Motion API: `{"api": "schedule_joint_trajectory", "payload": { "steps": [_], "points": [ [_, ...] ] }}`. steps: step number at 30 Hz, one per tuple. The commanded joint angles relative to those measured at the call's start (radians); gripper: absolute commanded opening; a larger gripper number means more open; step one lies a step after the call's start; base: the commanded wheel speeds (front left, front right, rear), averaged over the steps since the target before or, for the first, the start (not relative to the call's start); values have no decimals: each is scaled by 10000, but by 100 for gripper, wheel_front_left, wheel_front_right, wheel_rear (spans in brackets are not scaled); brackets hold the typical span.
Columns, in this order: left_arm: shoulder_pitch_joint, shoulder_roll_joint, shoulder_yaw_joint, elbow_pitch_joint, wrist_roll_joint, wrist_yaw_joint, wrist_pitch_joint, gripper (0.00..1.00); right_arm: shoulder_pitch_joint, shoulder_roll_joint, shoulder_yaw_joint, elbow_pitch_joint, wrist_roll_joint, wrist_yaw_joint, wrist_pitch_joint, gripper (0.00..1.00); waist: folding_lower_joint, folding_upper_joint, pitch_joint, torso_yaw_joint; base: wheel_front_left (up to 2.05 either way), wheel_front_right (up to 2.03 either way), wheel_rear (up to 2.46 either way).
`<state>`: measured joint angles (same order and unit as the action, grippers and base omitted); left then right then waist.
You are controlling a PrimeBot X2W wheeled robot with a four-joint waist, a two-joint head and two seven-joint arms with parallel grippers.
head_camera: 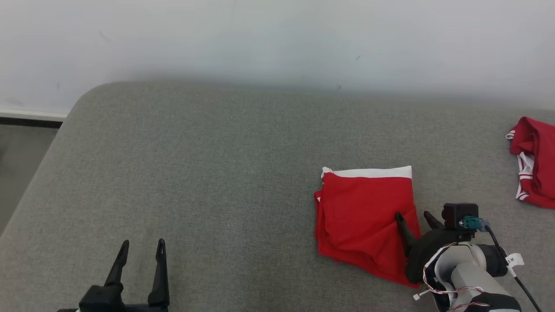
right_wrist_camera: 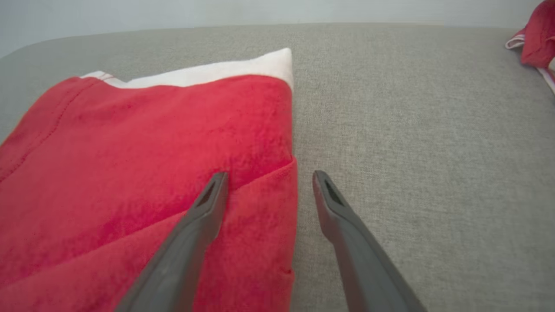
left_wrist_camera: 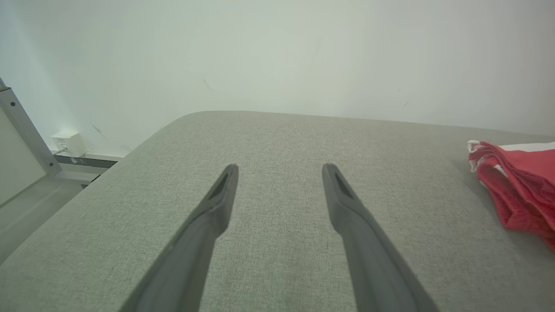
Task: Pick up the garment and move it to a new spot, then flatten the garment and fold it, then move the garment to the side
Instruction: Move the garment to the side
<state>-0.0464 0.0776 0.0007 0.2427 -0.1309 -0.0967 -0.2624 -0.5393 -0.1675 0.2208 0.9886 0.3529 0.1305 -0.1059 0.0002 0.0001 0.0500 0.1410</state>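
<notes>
Folded red garment point(head_camera: 364, 216) lies flat on the grey cushion point(head_camera: 208, 173), right of centre and toward the near side. A white band runs along its far edge and layered folds show at its left edge and near corner.

Right gripper point(head_camera: 412, 214) sits at the garment's right edge, jaws spread wide, nothing held. In the right wrist view the edge of the cloth runs up between the two fingers: the finger on the robot's left is over the red fabric, near a diagonal fold line, and the other finger is over bare cushion just beside the edge. Cannot tell if either tip touches cloth or cushion.

Left gripper point(head_camera: 143, 242) is at the lower left, well apart from the garment, jaws also wide and empty, fingers over bare cushion. In the left wrist view the garment's stacked left edge shows at the far right, off to the side of the fingers and not between them.

Second red garment point(head_camera: 535, 162), with white stripes, lies bunched at the right edge of the cushion, apart from the folded one. A pale wall point(head_camera: 277, 39) stands behind the cushion.
</notes>
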Motion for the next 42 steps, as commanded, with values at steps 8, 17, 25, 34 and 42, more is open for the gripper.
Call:
{"api": "schedule_joint_trajectory", "payload": {
  "steps": [8, 17, 25, 34, 42],
  "points": [
    [-403, -25, 72, 86, -65, -36, -32, 100, -445, 375, 335, 1276, 474, 5, -93, 100, -2, -1, 432, 24, 0, 0, 0],
    [-536, -64, 163, 105, -83, -43, -32, 100, -873, 428, 905, 1566, 961, -6, -329, 0, -2, -1, 553, -165, 0, 0, 0],
    [-726, -95, 163, -220, -49, -79, -32, 100, -1823, -457, 2148, 1075, 876, -6, -224, 0, -2, -1, 1078, -398, 0, 0, 0],
    [-1329, -8, 228, -1063, -17, -165, -32, 100, -3540, -2072, 3818, -240, 1249, -6, 331, 0, -2, -1, 2695, -1209, 0, 0, 0],
    [-1705, 327, 509, -2149, 132, -238, -32, 100, -4945, -3851, 4586, -1018, 1949, -6, 622, 0, -2, -1, 4030, -2001, 0, 0, 0]
  ]
}}
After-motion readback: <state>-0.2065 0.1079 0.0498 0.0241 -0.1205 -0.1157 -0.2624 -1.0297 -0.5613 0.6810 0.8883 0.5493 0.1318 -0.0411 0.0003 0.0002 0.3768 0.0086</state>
